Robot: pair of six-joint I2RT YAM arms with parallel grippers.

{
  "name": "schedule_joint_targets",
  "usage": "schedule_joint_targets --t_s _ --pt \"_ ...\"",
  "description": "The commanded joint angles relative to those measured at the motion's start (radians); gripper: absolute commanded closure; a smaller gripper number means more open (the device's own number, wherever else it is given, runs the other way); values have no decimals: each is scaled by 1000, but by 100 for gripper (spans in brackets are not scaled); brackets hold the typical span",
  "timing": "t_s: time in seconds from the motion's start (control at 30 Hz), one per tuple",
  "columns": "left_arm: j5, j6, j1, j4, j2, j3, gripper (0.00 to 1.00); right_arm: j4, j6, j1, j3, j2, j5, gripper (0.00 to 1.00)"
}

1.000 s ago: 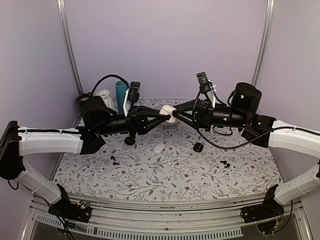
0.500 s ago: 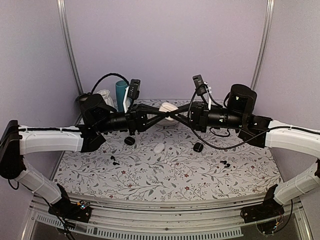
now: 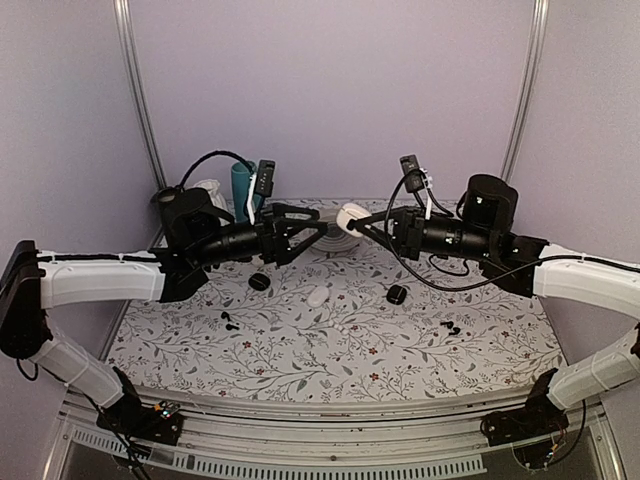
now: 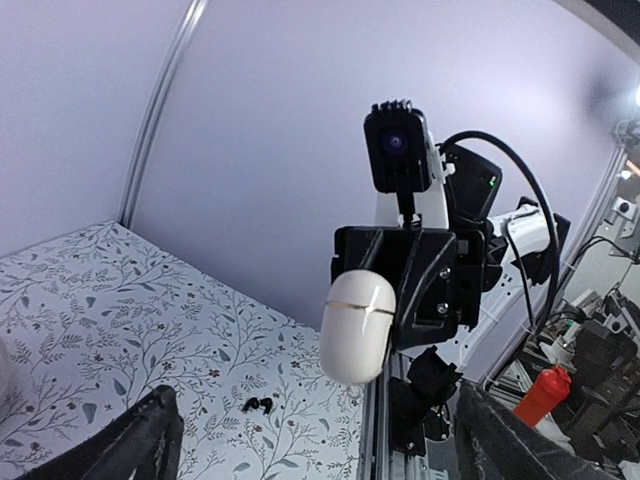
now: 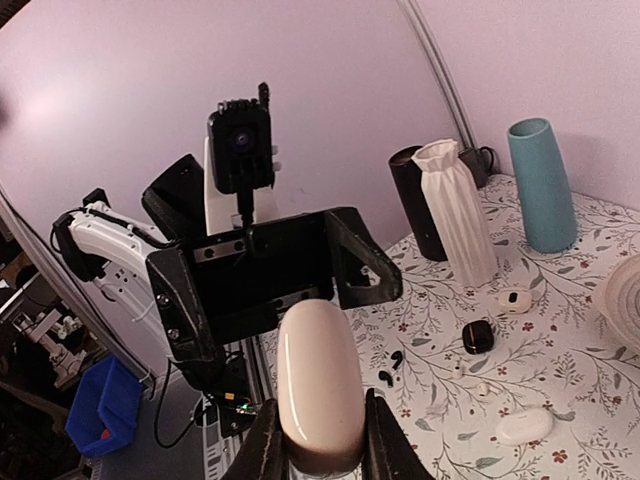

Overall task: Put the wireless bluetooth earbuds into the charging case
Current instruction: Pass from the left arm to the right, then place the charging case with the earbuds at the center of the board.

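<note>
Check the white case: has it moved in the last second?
Yes. The case has shifted right, away from the teal vase, carried in the right gripper.

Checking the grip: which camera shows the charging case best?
Left wrist: the whole charging case, closed, seam visible, held by the right tool. Right wrist shows it close up, its base hidden between the fingers. Top view shows only a small white blob.

Narrow gap separates left gripper [image 3: 320, 226] from case [image 3: 352, 213] over the table's [image 3: 300, 375] far middle. Vases [image 3: 241, 185] block the far-left corner. Near half passable above scattered black earbuds [image 3: 452, 327]
</note>
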Motion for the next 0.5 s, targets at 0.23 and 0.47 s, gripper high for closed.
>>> schedule_joint_targets --t_s 0.23,0.47 --pt "-239 86 51 -206 -88 -33 4 -91 59 -225 -98 -55 99 96" --pt "-426 15 85 -358 -116 -19 4 -130 92 -374 -162 -41 128 96"
